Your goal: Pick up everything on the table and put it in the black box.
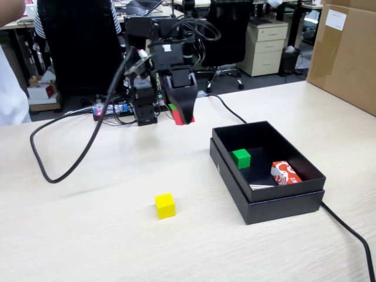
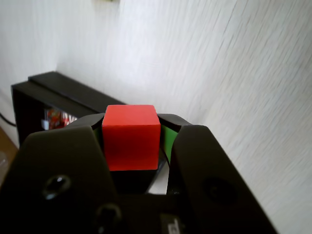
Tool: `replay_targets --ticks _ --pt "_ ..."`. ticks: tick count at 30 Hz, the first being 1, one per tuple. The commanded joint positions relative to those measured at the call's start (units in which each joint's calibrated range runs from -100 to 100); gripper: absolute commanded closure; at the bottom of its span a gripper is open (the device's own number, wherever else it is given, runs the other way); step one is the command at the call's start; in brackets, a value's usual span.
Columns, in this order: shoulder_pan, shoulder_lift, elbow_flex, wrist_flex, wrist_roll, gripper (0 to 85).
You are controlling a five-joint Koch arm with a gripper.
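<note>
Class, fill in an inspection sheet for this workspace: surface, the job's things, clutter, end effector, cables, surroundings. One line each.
Surface: light wood-grain table, no spills seen.
Job's things: green cube inside the black box; yellow cube on the table, left of the box in the fixed view; red cube held off the table.
Clutter: red-and-white packet in the box.
End effector: shut on the red cube, raised, not over the box.
Cables: black cable looping on the table; another running past the box.
Surroundings: brown carton, office chairs, drawer cabinet.
</note>
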Motion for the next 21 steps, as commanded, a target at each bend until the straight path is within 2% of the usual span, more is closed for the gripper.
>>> replay_targets --ticks 1,6,14,21 --pt "1.9 -4.5 1.9 0.0 0.7 84.5" --pt "5.1 -1.2 4.6 1.4 2.0 84.5" --pt "7.5 31.6 30.3 2.1 4.4 84.5" --pt "8.8 46.3 37.1 2.1 6.2 84.3"
